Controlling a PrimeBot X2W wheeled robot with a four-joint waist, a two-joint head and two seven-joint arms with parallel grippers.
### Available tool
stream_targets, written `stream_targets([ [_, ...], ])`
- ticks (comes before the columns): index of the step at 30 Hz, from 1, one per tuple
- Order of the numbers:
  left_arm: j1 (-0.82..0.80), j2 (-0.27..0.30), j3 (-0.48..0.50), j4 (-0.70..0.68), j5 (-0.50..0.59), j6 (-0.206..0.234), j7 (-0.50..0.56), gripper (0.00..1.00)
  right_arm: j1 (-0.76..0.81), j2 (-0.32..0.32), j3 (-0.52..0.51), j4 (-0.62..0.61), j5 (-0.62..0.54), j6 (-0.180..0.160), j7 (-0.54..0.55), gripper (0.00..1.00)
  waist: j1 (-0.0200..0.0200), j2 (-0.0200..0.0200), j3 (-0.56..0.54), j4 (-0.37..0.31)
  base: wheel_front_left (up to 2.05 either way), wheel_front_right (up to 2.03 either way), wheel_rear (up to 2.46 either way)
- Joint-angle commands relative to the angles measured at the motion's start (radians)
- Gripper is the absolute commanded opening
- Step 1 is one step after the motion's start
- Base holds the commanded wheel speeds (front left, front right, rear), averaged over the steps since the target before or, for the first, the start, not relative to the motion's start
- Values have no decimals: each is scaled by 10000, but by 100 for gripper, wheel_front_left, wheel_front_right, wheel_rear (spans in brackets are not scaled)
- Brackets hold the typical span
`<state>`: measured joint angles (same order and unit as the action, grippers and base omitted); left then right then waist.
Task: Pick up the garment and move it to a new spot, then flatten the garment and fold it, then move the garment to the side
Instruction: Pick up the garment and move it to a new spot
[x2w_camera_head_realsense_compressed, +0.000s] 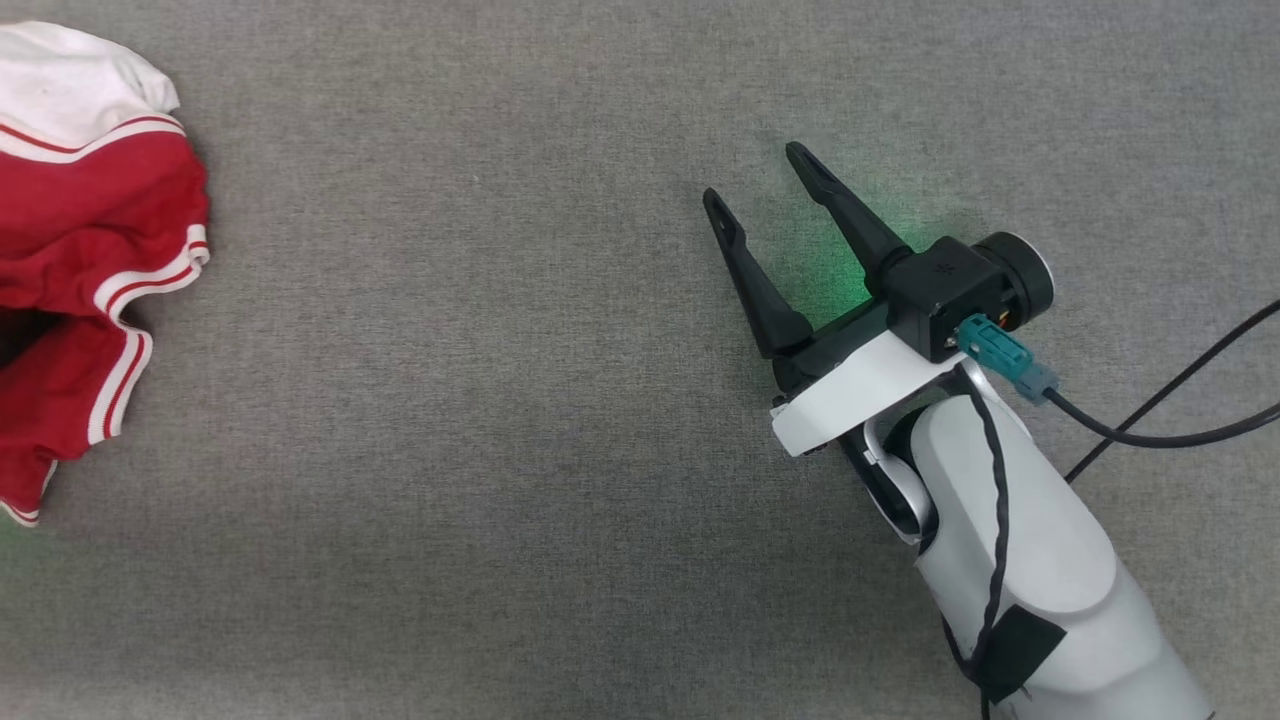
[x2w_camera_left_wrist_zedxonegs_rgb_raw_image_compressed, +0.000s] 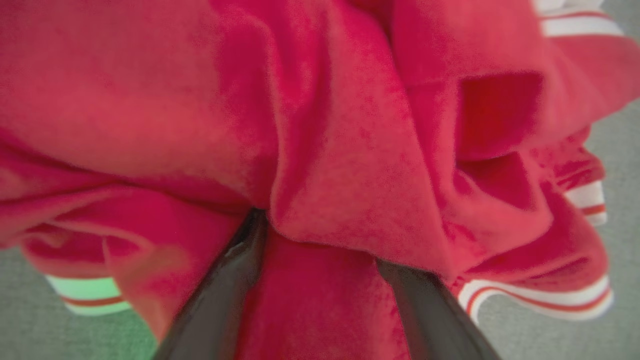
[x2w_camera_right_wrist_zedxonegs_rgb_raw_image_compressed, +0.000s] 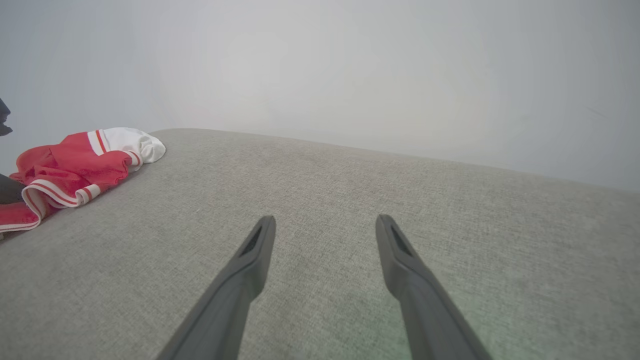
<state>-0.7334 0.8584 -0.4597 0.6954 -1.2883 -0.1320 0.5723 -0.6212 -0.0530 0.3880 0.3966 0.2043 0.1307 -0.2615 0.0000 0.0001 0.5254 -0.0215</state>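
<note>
- garment (x2w_camera_head_realsense_compressed: 90, 210) lies crumpled in a heap at the far left edge of the head view, on the grey woven surface (x2w_camera_head_realsense_compressed: 450, 450). white panel up top, red folds + striped trim below.
- left gripper (x2w_camera_left_wrist_zedxonegs_rgb_raw_image_compressed: 317, 240) is pushed right into it. in the left wrist view red cloth (x2w_camera_left_wrist_zedxonegs_rgb_raw_image_compressed: 150, 100) bunches over and between the two fingers (x2w_camera_left_wrist_zedxonegs_rgb_raw_image_compressed: 225, 290), and the tips are buried.
- the parts of the left fingers that show stand wide apart, approx as wide as the right's. no clamp visible, so i read them as spread w/ cloth between, not pinching yet.
- right gripper (x2w_camera_head_realsense_compressed: 758, 177) hovers over bare surface, well apart from the garment, fingers wide and holding nothing. green glow on the cloth cover under it.
- right wrist view agrees: spread fingers (x2w_camera_right_wrist_zedxonegs_rgb_raw_image_compressed: 240, 280) w/ nothing between, garment (x2w_camera_right_wrist_zedxonegs_rgb_raw_image_compressed: 75, 170) far off to that view's left.
- progress, my read: early. garment is neither flat nor folded. can't tell if this heap is the start spot or the new one.
- left to do: close on the cloth, lift + carry (if not done), spread flat, fold, shift aside. most of the job.
- flattening prob needs both arms, so the right one has a long reach over.
- risk: the grab takes only one loose layer and the rest drags.
</note>
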Motion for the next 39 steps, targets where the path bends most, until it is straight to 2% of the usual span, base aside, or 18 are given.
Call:
stream_targets([
  [1, 479, -1082, -753, 65, -169, 32, 332, 100, -78, 23, 70, -82, -10, 2, -50, 100, 0, -1, 85, -80, 0, 0, 0],
  [3, 505, -1158, -872, 63, -435, 32, 413, 100, -69, 24, 126, -146, -2, 2, -50, 100, 0, -1, 80, -106, 0, 0, 0],
  [4, 492, -1151, -939, 38, -501, 32, 387, 93, -56, 24, 158, -158, 13, 2, -50, 100, 0, -1, 56, -117, 0, 0, 0],
  [5, 475, -1120, -1004, -11, -510, 30, 258, 72, -42, 26, 182, -164, 32, 2, -50, 100, 0, -1, 21, -123, 0, 0, 0],
  [6, 447, -1032, -1066, -117, -532, 20, -86, 0, -12, 24, 216, -164, 88, 2, -50, 100, 0, -1, -84, -136, 0, 0, 0],
  [12, 148, -540, -999, -250, -583, -16, -1299, 0, 159, 19, 130, -155, 172, 2, -50, 100, 0, -1, -585, -89, 0, 0, 0],
  [19, -385, 88, -1192, -624, -179, -2, -3357, 0, 523, 16, -63, -139, 385, 2, -50, 100, 0, -1, -1490, -21, 0, 0, 0],
  [22, -473, 196, -1396, -1024, -141, -2, -3651, 0, 641, 15, -187, -173, 455, 2, -50, 100, 0, -1, -1750, -58, 0, 0, 0],
  [27, -827, 434, -2138, -2455, -67, -2, -4019, 0, 1038, 9, -570, -390, 708, 2, -50, 100, 0, -1, -2183, -313, 0, 0, 0],
  [33, -1673, 553, -3170, -4010, 172, -2, -3930, 0, 1409, 11, -811, -781, 1033, 2, -50, 100, 0, -1, -2243, -1137, 0, 0, 0],
  [39, -2946, -62, -4236, -4936, 283, -1, -3556, 0, 1723, 18, -1001, -1226, 1483, 2, -50, 100, 0, -1, -1944, -2324, 0, 0, 0],
])
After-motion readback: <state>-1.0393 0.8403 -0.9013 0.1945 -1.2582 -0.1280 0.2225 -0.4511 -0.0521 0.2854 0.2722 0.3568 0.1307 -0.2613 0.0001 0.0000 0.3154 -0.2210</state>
